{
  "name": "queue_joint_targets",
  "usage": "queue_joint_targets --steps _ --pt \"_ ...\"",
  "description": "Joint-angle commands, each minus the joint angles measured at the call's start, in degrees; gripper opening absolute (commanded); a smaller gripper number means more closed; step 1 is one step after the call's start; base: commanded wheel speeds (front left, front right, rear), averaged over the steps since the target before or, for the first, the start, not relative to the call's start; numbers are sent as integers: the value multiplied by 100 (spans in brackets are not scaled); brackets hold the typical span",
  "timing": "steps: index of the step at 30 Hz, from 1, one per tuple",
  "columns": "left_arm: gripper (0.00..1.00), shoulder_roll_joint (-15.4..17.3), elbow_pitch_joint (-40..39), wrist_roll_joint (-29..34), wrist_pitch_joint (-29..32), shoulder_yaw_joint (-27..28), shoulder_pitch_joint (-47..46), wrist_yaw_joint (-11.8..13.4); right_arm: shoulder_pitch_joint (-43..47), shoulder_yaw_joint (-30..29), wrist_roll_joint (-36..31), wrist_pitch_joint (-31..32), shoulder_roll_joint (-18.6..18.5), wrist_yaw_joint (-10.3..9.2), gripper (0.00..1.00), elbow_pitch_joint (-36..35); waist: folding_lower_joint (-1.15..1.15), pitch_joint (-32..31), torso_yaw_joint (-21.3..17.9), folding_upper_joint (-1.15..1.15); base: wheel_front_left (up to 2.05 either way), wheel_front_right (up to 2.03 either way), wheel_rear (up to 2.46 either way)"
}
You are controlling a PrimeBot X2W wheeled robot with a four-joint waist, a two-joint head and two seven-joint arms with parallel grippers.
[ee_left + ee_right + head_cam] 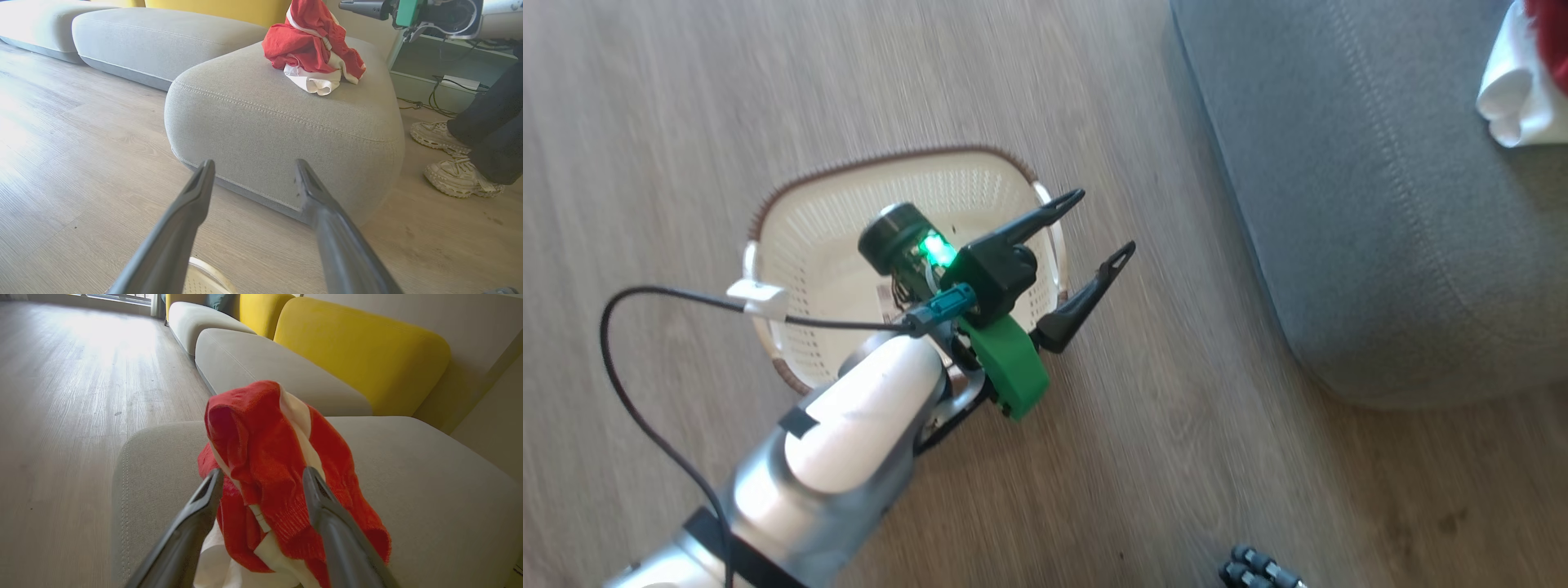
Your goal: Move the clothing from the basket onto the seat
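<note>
Here, the head view gives you the cream perforated basket [800, 245] on the wood floor [645, 98], its long axis running left to right, with the left claw [1103, 220] spread wide over its right rim, pointing toward the grey fabric seat [1380, 204]. The left wrist view adds what that one crops: the clothing [314, 53], a rumpled red heap with white lining on top of that stitched seat. The right claw [262, 473] stands wide too, its fingers [327, 522] either side of the peaked knit cloth.

A living room: grey sofa cushions [261, 371], yellow backrests [359, 355], wood floor [81, 375].
</note>
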Motion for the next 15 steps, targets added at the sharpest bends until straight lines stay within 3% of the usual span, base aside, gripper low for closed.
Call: queue_joint_targets --steps 1,15 --pt "100 -48 -122 -46 -68 233 86 36 298 120 100 -52 -33 -2 100 -348 0 -338 63 0 0 0 0" --pt "100 -420 -5 36 -70 671 612 7 1698 162 124 -53 454 -2 100 -1314 0 -1223 430 0 0 0 0"
